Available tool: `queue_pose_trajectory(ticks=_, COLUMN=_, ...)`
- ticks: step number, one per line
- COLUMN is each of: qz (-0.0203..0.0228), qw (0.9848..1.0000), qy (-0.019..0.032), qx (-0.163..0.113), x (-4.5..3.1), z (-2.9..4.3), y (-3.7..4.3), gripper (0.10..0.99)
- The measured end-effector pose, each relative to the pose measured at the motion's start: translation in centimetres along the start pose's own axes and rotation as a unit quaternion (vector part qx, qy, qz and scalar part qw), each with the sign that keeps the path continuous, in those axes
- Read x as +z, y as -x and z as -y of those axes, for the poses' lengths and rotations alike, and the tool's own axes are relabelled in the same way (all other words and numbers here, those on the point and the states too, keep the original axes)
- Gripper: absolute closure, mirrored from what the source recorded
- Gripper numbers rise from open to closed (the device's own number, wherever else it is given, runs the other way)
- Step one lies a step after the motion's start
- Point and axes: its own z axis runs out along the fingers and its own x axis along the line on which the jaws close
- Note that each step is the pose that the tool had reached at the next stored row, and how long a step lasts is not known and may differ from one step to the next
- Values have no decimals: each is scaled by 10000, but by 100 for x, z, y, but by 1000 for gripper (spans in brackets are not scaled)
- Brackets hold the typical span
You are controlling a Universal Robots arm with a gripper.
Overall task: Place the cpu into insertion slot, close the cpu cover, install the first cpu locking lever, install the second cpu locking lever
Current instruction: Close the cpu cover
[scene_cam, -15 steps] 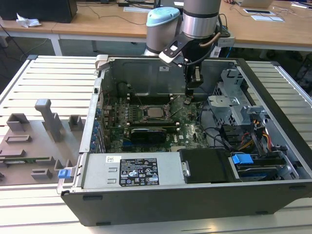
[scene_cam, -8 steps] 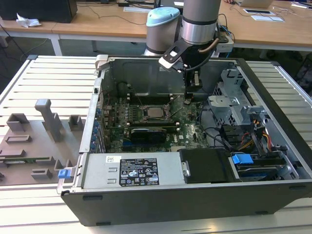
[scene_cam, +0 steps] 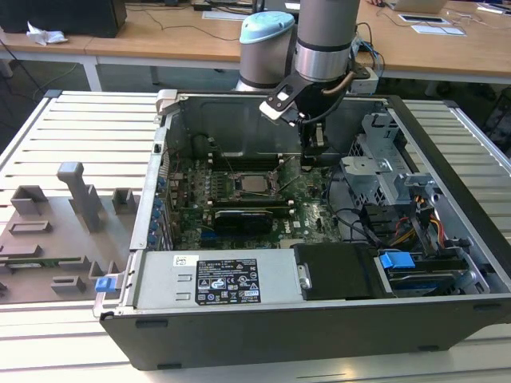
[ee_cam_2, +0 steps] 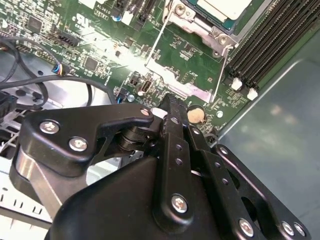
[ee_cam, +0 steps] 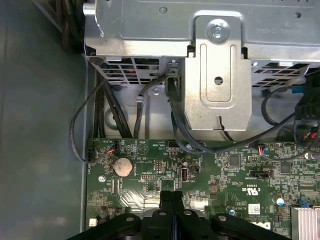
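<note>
The cpu (scene_cam: 254, 185), a silvery square chip, lies in the insertion slot (scene_cam: 239, 194) on the green motherboard; its corner also shows in the second wrist view (ee_cam_2: 220, 6), inside the slot's metal rim (ee_cam_2: 210, 36). The cpu cover (ee_cam_2: 182, 89) is tilted up open, its thin frame rising from the slot towards the exterior view's right (scene_cam: 289, 169). My gripper (scene_cam: 314, 144) hangs just right of the cover, above the board. Its black fingers are shut together with nothing between them in both wrist views (ee_cam_2: 169, 102) (ee_cam: 171, 196). The tips stand close to the cover's free edge.
The grey drive cage (scene_cam: 383, 167) (ee_cam: 215, 75) and a tangle of cables (scene_cam: 399, 223) fill the case's right side. The power supply (scene_cam: 223, 279) closes the front. Memory slots (ee_cam_2: 265, 45) and a coin battery (ee_cam: 121, 166) flank the slot. Grey fixtures (scene_cam: 64, 215) lie left of the case.
</note>
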Motion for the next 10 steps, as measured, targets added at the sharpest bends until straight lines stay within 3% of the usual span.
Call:
queue_pose_trajectory(ticks=5, qz=0, qw=10000, qy=0, qx=1, x=26, z=17, y=-2, gripper=980)
queue_pose_trajectory(ticks=10, qz=0, qw=10000, qy=8, qx=1, x=20, z=105, y=-3, gripper=980)
